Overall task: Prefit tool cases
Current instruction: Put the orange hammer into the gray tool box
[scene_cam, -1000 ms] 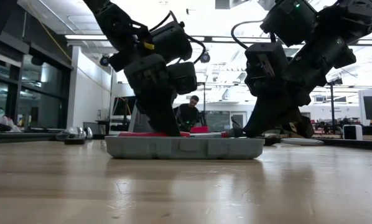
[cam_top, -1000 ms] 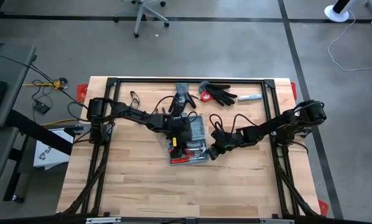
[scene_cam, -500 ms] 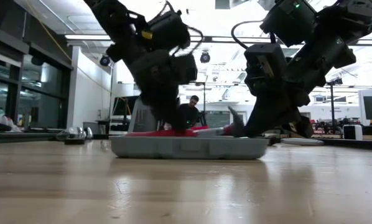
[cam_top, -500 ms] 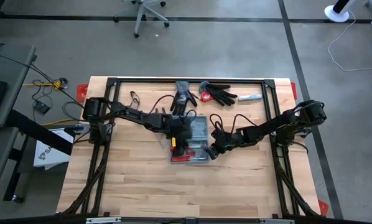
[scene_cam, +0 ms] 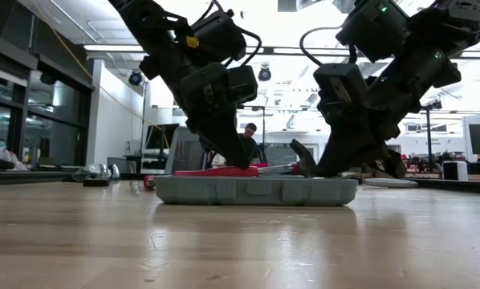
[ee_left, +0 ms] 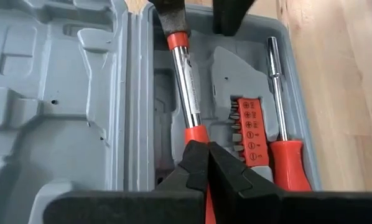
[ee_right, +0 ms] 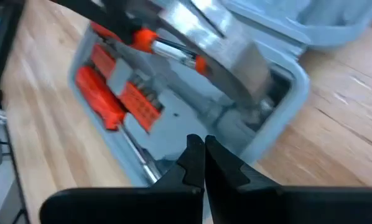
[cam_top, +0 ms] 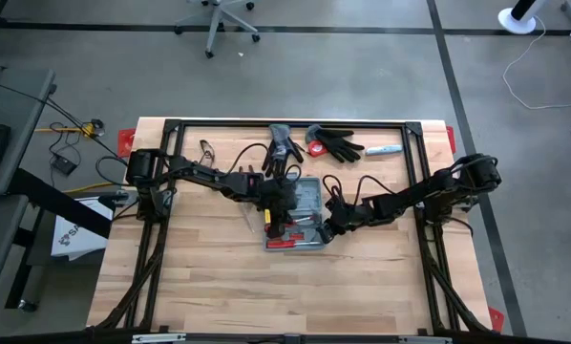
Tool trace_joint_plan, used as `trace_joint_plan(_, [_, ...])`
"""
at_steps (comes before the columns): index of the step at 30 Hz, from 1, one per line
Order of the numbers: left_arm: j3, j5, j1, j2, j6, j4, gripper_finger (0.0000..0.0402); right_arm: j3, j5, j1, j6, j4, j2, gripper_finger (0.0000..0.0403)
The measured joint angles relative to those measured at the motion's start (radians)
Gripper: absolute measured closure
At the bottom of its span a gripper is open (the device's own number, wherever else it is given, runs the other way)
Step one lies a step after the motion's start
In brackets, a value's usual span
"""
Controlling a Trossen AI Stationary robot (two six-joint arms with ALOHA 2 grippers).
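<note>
Left gripper closed, fingertips meeting over the red-handled tool in the open tool case; right gripper closed, empty, at the case's right edge; case mid-table, lid flat; black gloves beyond it, close together.

The light wooden plank surface carries an open grey-blue plastic tool case at its middle, black gloves along its far edge.
</note>
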Motion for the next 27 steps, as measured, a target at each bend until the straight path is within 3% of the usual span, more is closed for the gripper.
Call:
trace_joint_plan(9, [-0.006, 0.195, 0.004, 0.004, 0.041, 0.038, 0.0401, 0.001, 0.009, -0.002, 0.012, -0.037, 0.000, 0.0403])
trace_joint_plan(15, [-0.008, 0.202, 0.003, 0.006, 0.052, -0.006, 0.0401, 0.001, 0.055, 0.015, 0.007, -0.004, -0.069, 0.0403])
trace_joint_plan(20, [-0.008, 0.202, 0.002, 0.006, 0.053, 0.010, 0.0401, 0.043, 0.098, -0.033, -0.072, -0.124, -0.144, 0.0403])
trace_joint_plan(27, [-0.008, 0.198, 0.002, 0.006, 0.031, 0.045, 0.0401, 0.108, -0.063, -0.215, -0.255, -0.171, -0.086, 0.0403])
